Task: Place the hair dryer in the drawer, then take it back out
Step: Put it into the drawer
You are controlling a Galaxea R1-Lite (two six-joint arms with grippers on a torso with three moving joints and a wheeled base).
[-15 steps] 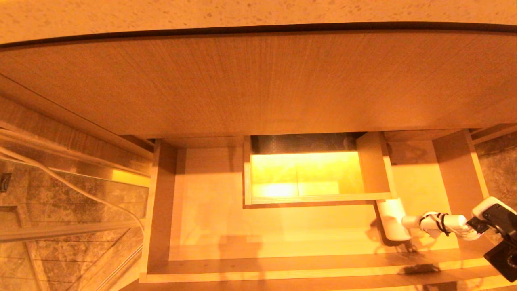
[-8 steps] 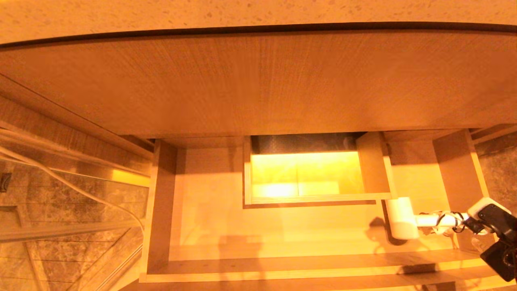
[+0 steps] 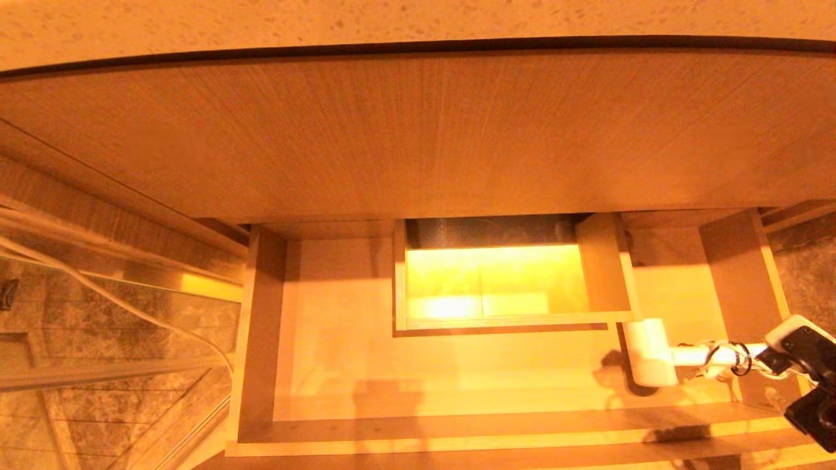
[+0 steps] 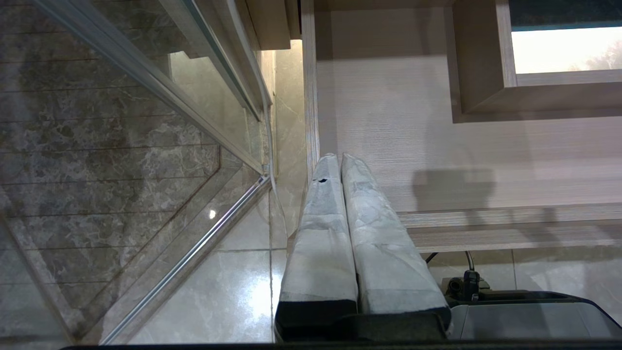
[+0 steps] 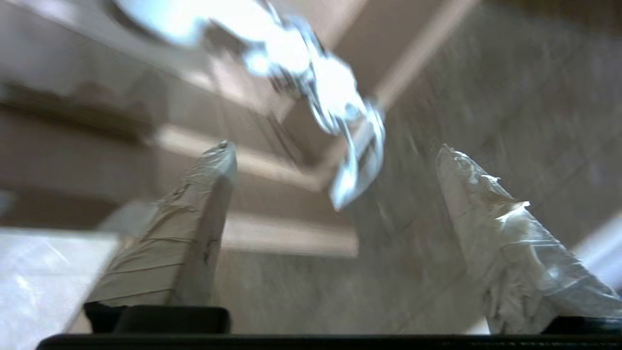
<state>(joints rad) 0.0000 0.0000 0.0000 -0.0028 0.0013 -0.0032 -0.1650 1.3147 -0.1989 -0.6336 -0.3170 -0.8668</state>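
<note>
At drawer (image 3: 457, 427) right end, hair dryer (image 3: 653, 356) released, jaws now apart

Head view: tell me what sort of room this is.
Probably a bathroom. A wood-grain vanity drawer stands open under a speckled counter, with a boxed cut-out such as would clear a drain; a glass screen and marble tiles stand beside it; a hair dryer lies inside.
</note>
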